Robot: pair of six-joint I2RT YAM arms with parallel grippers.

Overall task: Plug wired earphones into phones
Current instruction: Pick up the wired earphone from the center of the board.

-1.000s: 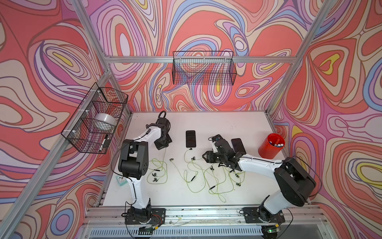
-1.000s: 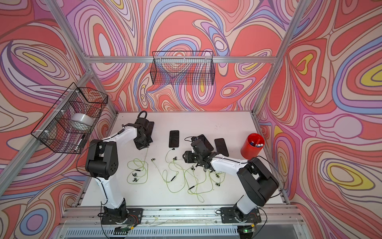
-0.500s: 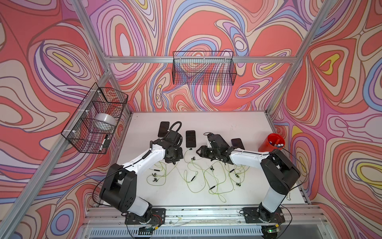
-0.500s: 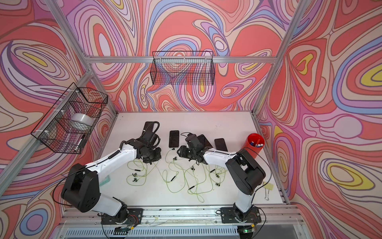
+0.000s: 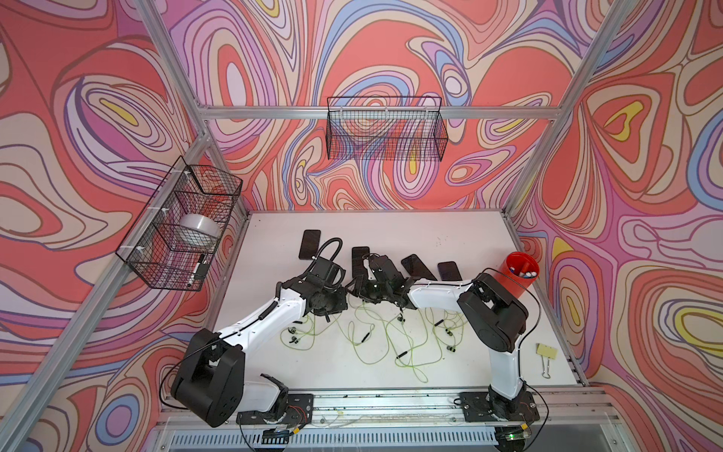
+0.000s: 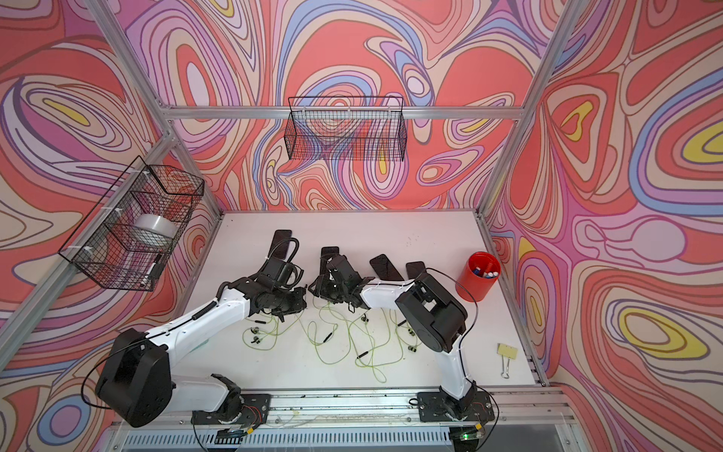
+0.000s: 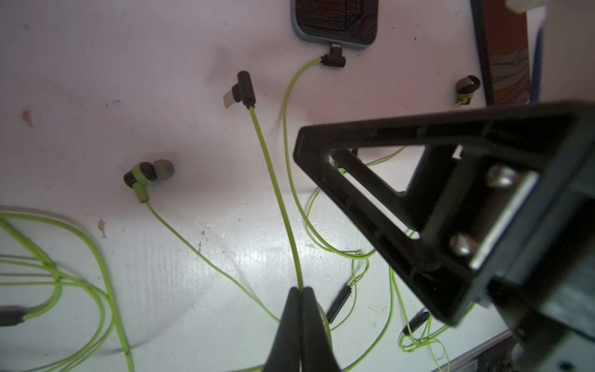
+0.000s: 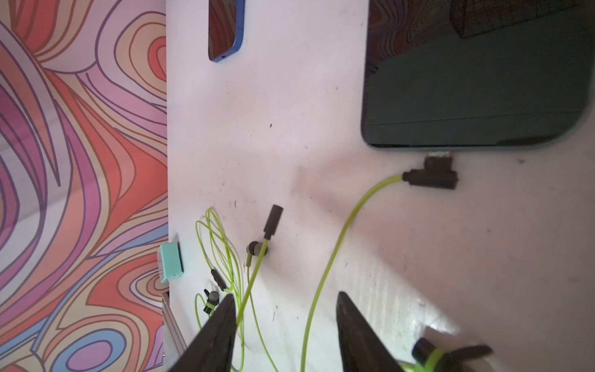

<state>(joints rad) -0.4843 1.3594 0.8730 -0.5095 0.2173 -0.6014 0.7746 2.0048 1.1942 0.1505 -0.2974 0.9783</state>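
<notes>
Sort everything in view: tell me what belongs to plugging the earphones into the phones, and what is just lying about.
Belongs to the job:
- four phones
- yellow-green earphones, one already plugged in

Just lying about:
- red cup
- binder clip
- mint clock
- tape roll in the wall basket

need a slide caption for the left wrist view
Left pincer shut on a yellow-green earphone cord whose plug sits unplugged near a phone with another plug at its port.
</notes>
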